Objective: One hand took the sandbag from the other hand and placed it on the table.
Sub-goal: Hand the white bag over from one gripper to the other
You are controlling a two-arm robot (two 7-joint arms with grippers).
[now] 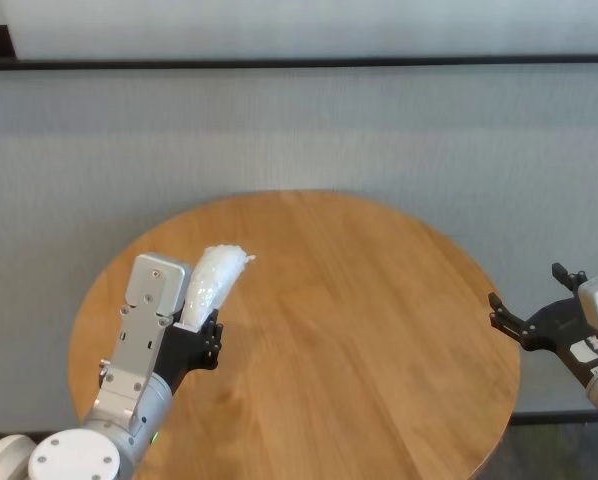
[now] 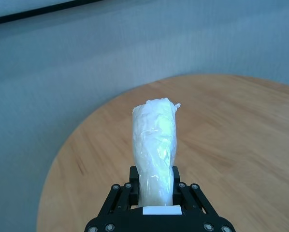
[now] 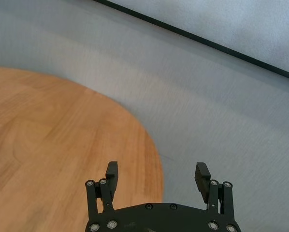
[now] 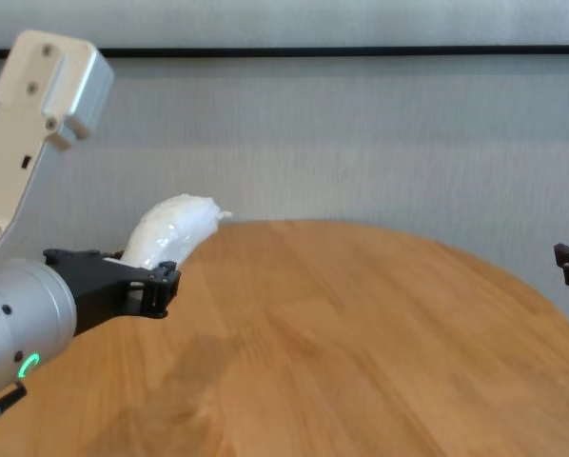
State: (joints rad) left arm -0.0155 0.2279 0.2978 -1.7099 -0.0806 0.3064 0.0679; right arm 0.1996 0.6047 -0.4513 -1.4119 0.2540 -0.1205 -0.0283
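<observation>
1. Head view: sandbag (image 1: 212, 282) clamped at its base in the left gripper (image 1: 201, 338), long axis pointing up and away over the table (image 1: 379, 330); right gripper (image 1: 524, 322) spread wide, well apart at the table's right edge.
2. Left wrist view: fingers (image 2: 130, 191) pinch the bag's lower end; twisted tip free.
3. Right wrist view: jaws gape, empty.
4. Chest view: bag held clear above the wood.

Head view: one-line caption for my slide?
Left gripper holds the sandbag above the table; right gripper waits open at the right edge.

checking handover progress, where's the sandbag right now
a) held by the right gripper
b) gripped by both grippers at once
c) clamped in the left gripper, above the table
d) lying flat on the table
c: the sandbag sticks out from the shut left gripper above the table, while the right gripper is open and empty at the table's right edge.
</observation>
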